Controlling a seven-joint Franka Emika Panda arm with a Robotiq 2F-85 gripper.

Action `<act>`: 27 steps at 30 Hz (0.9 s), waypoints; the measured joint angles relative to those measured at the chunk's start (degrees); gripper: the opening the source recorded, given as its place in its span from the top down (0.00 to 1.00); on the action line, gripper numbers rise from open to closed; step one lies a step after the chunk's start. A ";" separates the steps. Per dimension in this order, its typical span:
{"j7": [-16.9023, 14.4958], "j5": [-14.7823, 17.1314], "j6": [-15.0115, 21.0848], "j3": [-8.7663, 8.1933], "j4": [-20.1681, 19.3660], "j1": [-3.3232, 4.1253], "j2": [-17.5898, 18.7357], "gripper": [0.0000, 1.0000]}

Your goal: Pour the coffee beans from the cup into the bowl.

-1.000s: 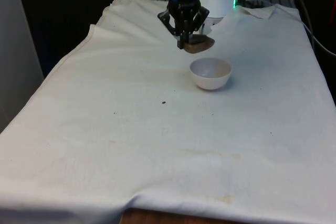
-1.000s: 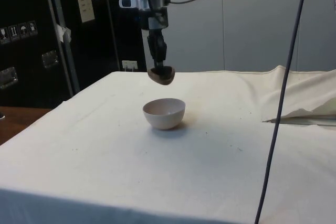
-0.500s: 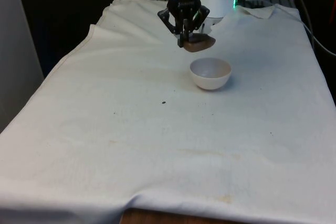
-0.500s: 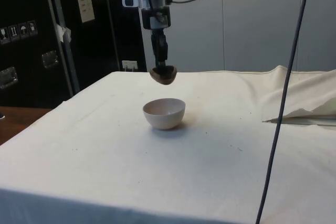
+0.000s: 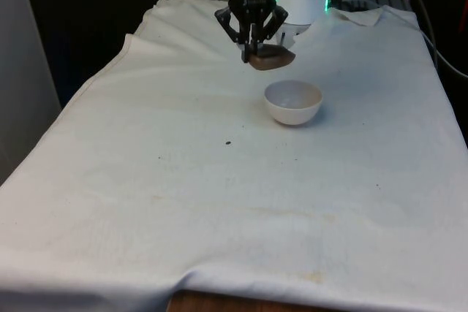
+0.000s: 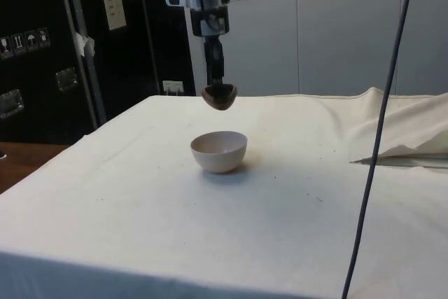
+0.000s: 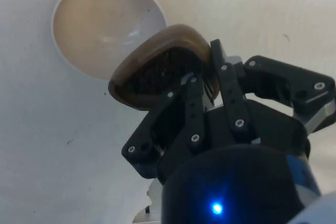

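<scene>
Gripper (image 5: 252, 52) clamped on the rim of a brown cup (image 5: 270, 59) with dark beans (image 7: 157, 74) inside, held in the air above and just behind the white bowl (image 5: 293, 102), which sits on the white cloth (image 5: 219, 202).

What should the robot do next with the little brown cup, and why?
Probably tip the cup over the bowl. The gripper holds the cup by its rim in the air, a bit above the bowl; the wrist view shows dark beans inside the cup and the white bowl almost bare. The front view puts the cup slightly toward its left, so a small shift first may help.
</scene>
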 measured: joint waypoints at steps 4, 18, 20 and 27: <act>2.18 -1.66 0.00 -0.11 -0.29 0.00 -0.46 1.00; 8.94 -8.59 1.89 -0.11 -1.83 0.00 -1.26 1.00; 9.97 -9.74 2.01 -0.11 -2.06 0.00 -1.49 1.00; 13.12 -13.18 2.64 -0.06 -2.69 0.00 -1.78 1.00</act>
